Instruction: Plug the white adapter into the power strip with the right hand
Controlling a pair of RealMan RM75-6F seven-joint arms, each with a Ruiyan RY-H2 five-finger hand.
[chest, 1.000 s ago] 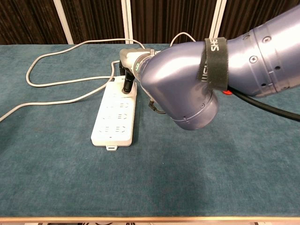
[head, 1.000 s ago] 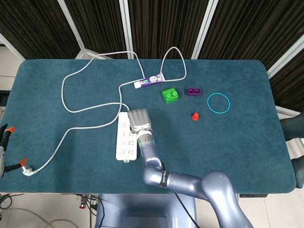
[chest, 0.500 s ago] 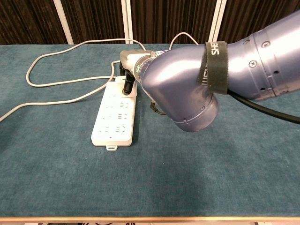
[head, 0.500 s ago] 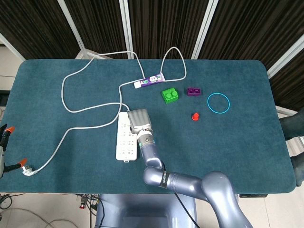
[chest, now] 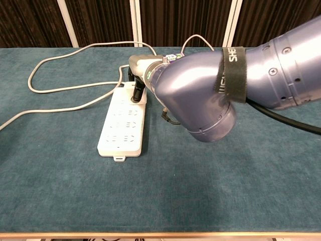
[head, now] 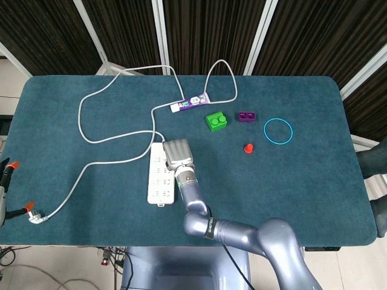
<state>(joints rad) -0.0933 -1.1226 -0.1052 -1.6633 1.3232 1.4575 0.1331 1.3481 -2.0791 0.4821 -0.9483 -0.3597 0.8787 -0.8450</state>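
One right hand (head: 178, 154) pressing on power strip (head: 158, 181).

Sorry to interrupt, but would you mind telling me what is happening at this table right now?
The robot's right hand is down over the far end of the white power strip, its dark fingers touching the strip's top sockets. The white adapter itself is hidden under the hand, so whether it is seated cannot be told. The left hand is in view at the left edge of the table.

A lab test bench: teal felt table (head: 314, 181), dark ribbed wall panels (head: 205, 30).
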